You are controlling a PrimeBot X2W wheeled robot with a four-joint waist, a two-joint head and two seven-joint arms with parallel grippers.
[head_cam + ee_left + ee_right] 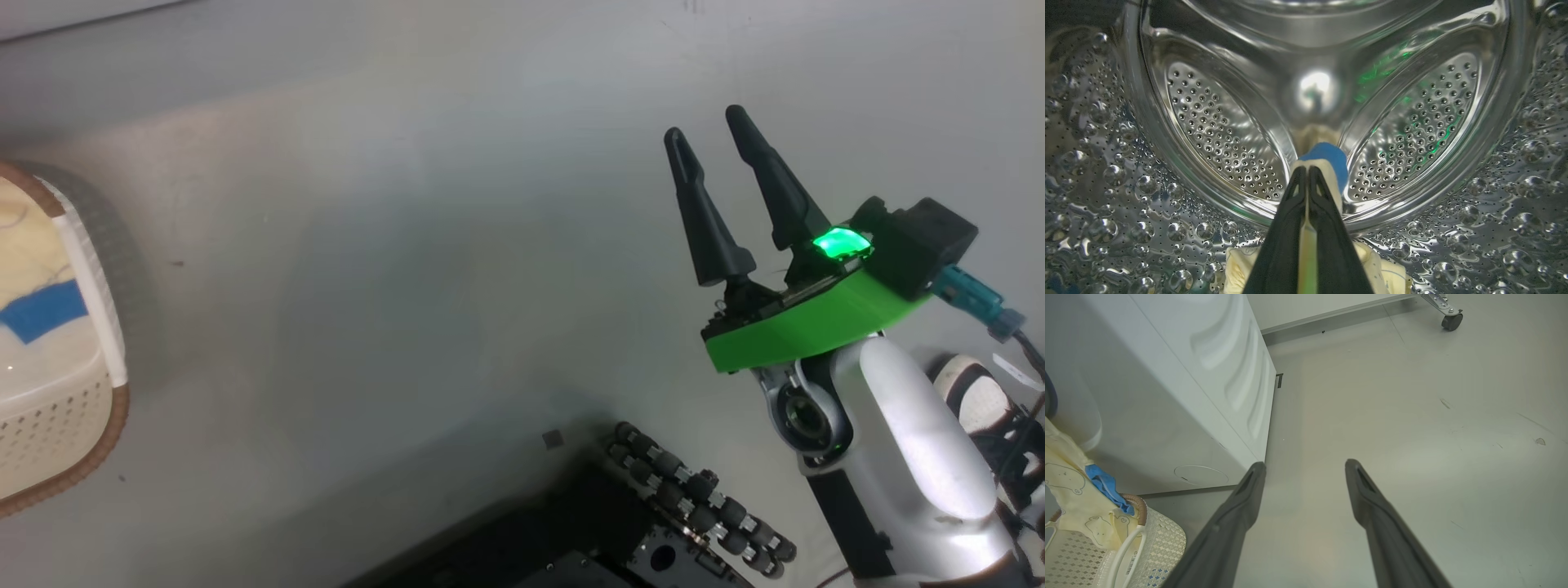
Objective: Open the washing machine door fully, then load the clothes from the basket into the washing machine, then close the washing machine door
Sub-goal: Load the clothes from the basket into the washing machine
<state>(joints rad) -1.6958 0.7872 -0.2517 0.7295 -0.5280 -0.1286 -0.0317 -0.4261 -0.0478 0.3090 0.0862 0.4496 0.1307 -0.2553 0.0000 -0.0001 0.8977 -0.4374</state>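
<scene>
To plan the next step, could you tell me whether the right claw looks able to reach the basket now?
Probably yes: the right claw is open above the floor, with nothing between it and the basket.

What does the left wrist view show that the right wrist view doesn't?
Left wrist view: the perforated inside of the steel drum, with the left end effector shut on the clothes. Right wrist view: the white outside of the washing machine, the basket on the floor, a caster, and the open right end effector. Both: pale yellow clothes with blue patches.
</scene>
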